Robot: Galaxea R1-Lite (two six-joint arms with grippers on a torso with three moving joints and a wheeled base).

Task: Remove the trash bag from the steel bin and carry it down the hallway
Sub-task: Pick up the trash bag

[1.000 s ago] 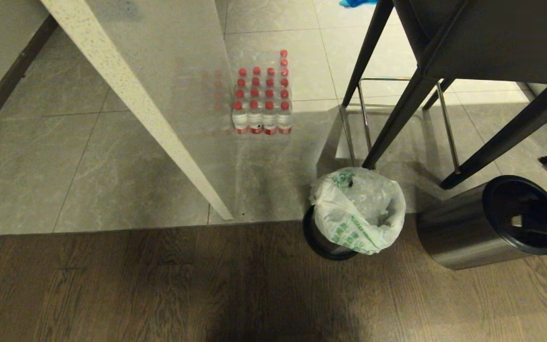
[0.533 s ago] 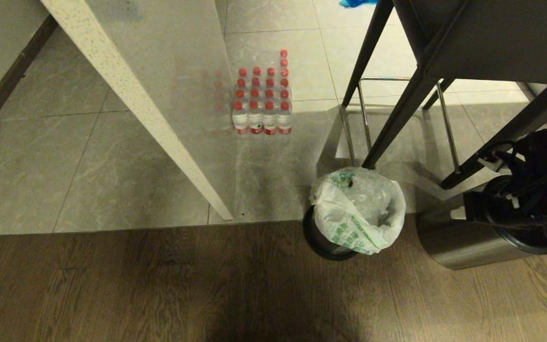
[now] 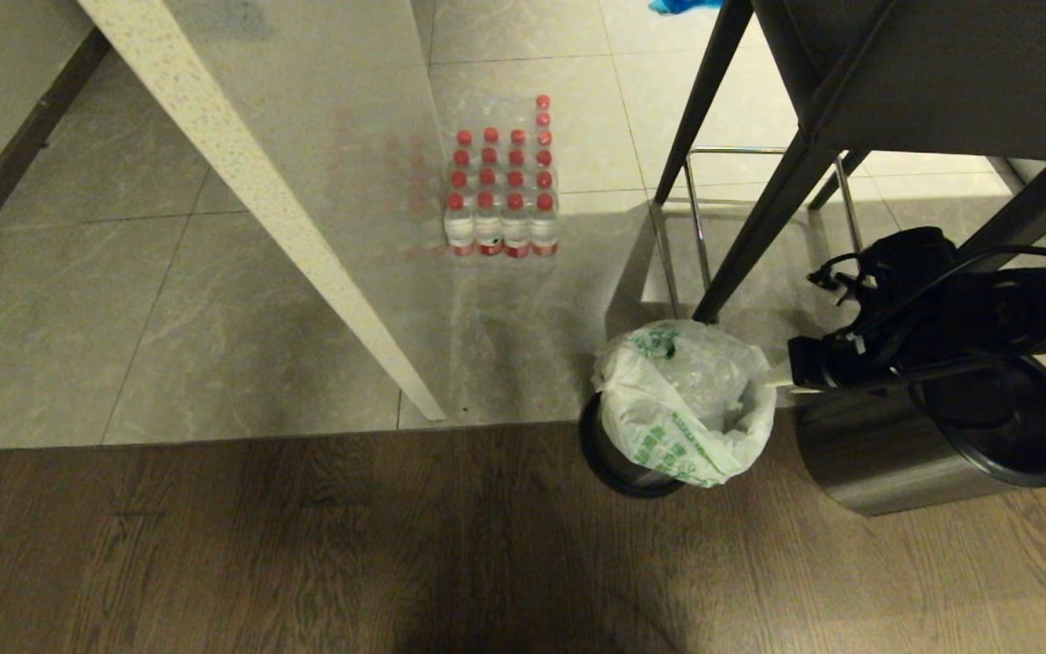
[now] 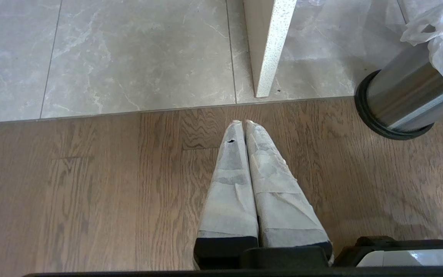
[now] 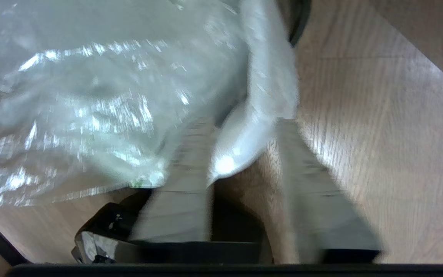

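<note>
We take the steel bin [image 3: 618, 459] as our landmark; it stands upright at the seam where grey floor tiles [image 3: 169, 300] meet wood flooring [image 3: 260, 545]. Well to its left and behind it we see a speckled cream wall edge [image 3: 251, 182], and behind the bin a shrink-wrapped pack of red-capped water bottles [image 3: 502, 195] on the tiles. In the left wrist view, the left pincer [image 4: 243, 122] hangs over the wood flooring in front of and left of the bin, its taped fingers [image 4: 231, 184] pressed together on nothing. The trash bag [image 3: 682, 400] lines the bin, its printed collar folded out over the rim and its mouth open; what lies inside we cannot tell. At the bag's right edge the right pincer [image 3: 782, 381] stands spread, and in the right wrist view one finger [image 5: 185, 184] lies inside the bag's rim fold and the other outside. Just right of the landmark a second, larger steel bin [image 3: 886, 454] shows a dark interior, beneath dark chair legs [image 3: 759, 227].
</note>
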